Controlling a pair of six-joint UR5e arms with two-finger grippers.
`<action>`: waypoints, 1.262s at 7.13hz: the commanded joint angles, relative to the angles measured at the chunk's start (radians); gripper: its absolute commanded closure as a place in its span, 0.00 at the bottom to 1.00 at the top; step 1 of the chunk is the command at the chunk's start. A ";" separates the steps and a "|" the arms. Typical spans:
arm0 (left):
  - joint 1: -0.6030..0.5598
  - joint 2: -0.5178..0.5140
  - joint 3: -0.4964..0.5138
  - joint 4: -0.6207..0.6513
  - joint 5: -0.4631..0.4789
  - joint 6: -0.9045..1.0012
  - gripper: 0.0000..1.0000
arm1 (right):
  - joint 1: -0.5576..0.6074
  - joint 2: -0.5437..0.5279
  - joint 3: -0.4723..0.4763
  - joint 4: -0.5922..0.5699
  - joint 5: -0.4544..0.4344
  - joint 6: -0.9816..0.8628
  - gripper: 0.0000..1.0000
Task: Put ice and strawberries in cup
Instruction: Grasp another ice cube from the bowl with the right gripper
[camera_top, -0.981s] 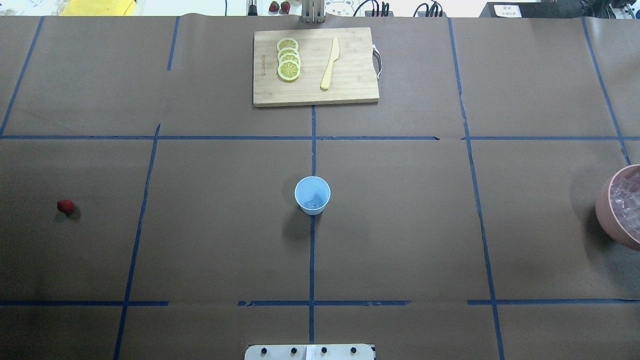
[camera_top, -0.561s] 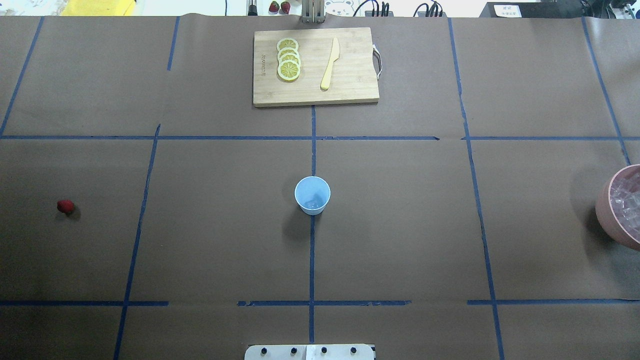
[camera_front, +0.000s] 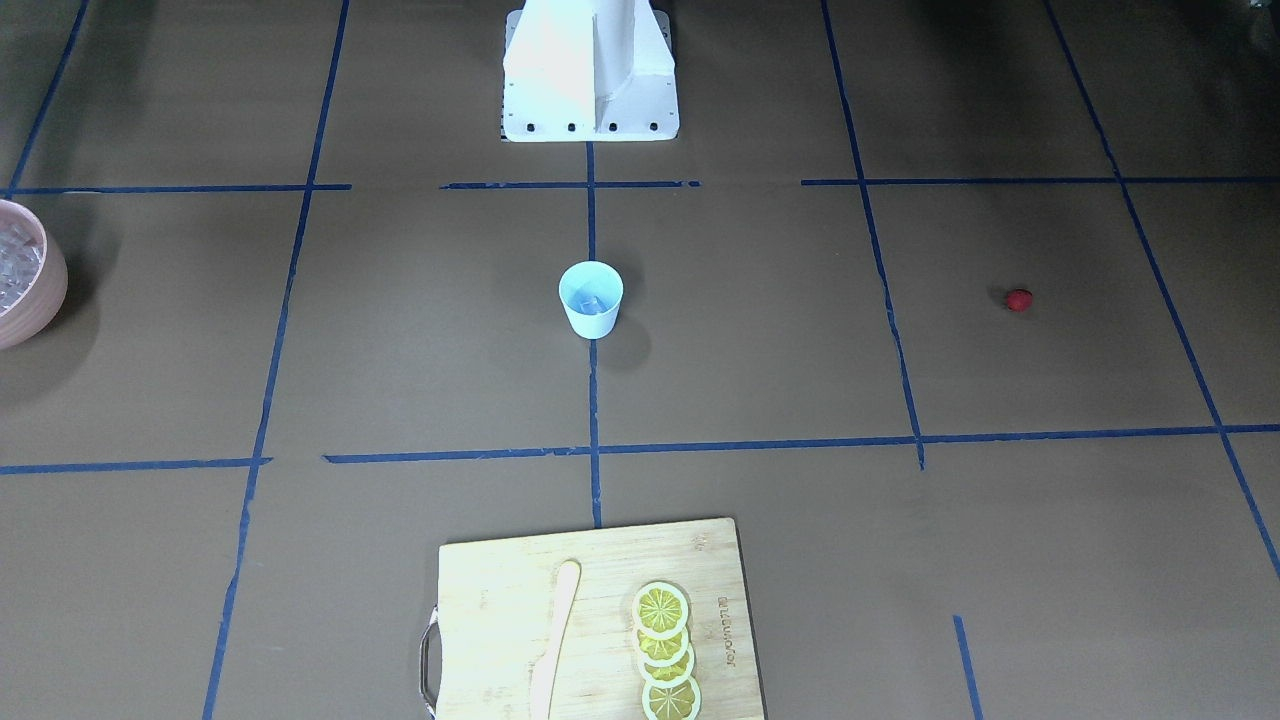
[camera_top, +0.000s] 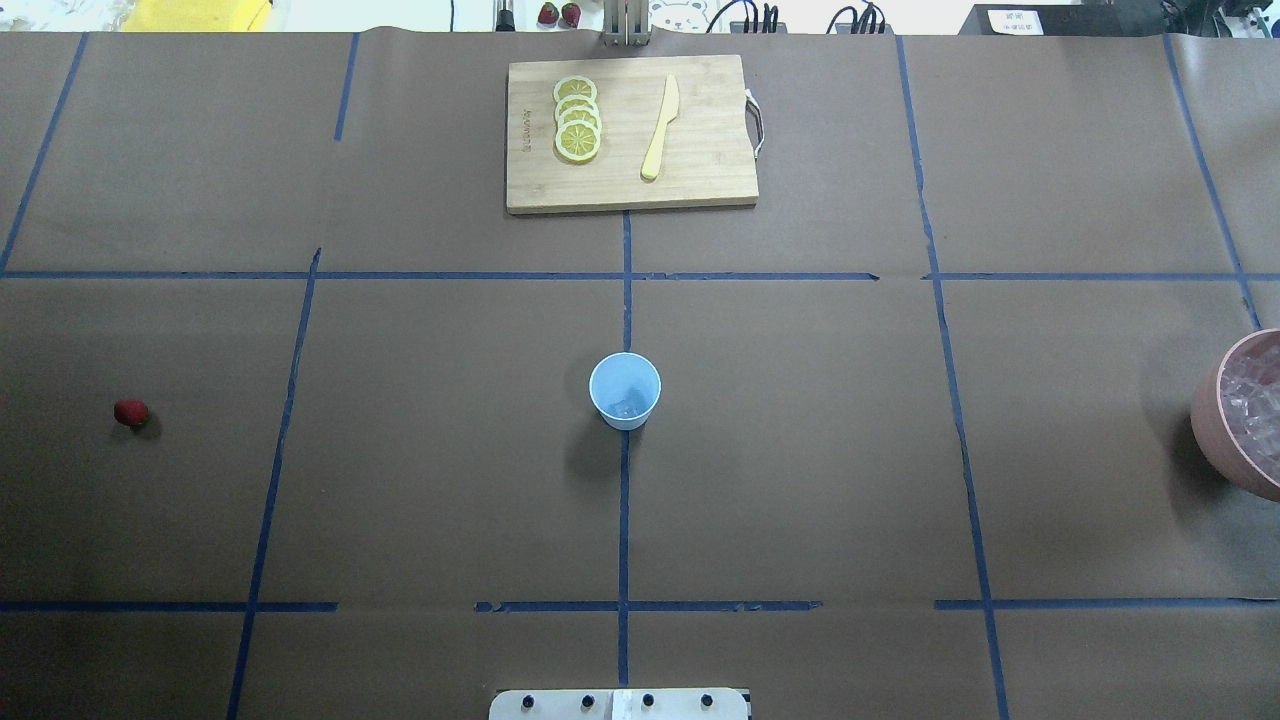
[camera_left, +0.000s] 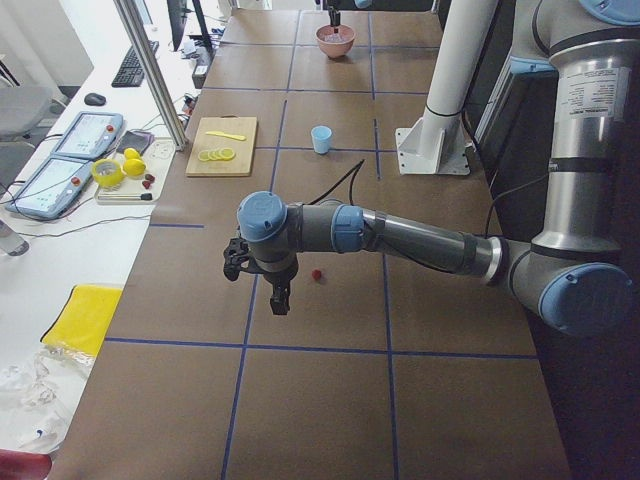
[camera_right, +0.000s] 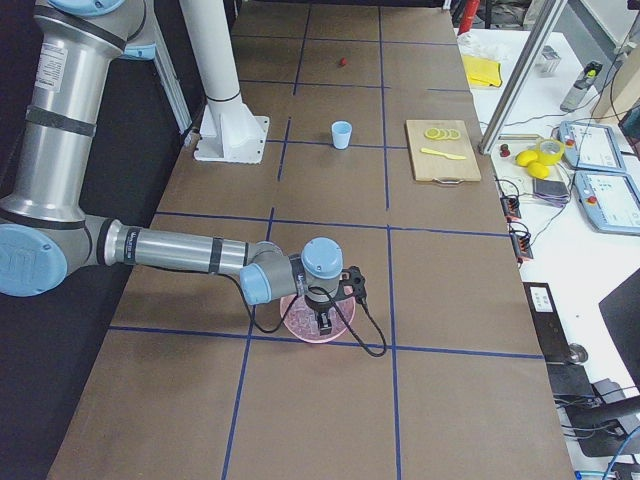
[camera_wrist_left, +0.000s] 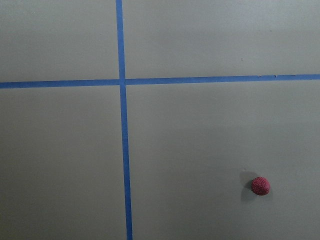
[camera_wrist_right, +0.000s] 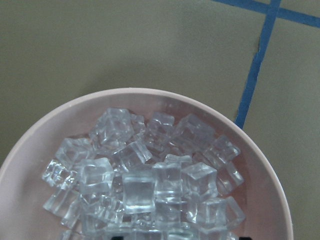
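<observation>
The small light-blue tapered cup (camera_top: 625, 390) stands upright at the centre of the brown paper-covered bench (camera_top: 800, 450), on a blue tape line and midway between the two arms, apparently so that either can drop things into it. Something pale and glassy seems to lie at its bottom, but it is too small to be sure. The tiny round red strawberry (camera_top: 131, 412) lies alone on the bench well to the robot's left, far from the cup. The left gripper (camera_left: 268, 290) hovers near it, and its wrist camera looks straight down with the berry off toward the lower right, so the arm probably has to centre itself before descending. Whether its fingers are apart or together cannot be told. At the bench's right edge, clear glassy ice cubes (camera_wrist_right: 145, 185) are heaped in a round pink bowl (camera_wrist_right: 150, 92). The right gripper (camera_right: 322, 322) hangs directly over the pile, and the state of its fingers likewise cannot be told. A bamboo cutting board (camera_top: 700, 170) carrying green lime slices (camera_top: 578, 120) and a pale wooden knife (camera_top: 660, 128) sits apart at the far side, clear of the work.
</observation>
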 joint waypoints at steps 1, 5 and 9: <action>0.000 0.000 0.000 0.000 -0.010 -0.003 0.00 | -0.012 0.000 -0.006 0.001 -0.003 -0.006 0.21; 0.000 0.000 0.000 0.000 -0.010 -0.003 0.00 | -0.020 0.000 -0.024 -0.001 -0.007 -0.010 0.28; 0.000 0.000 0.000 0.000 -0.010 -0.003 0.00 | -0.020 0.000 -0.041 0.004 -0.007 -0.011 0.68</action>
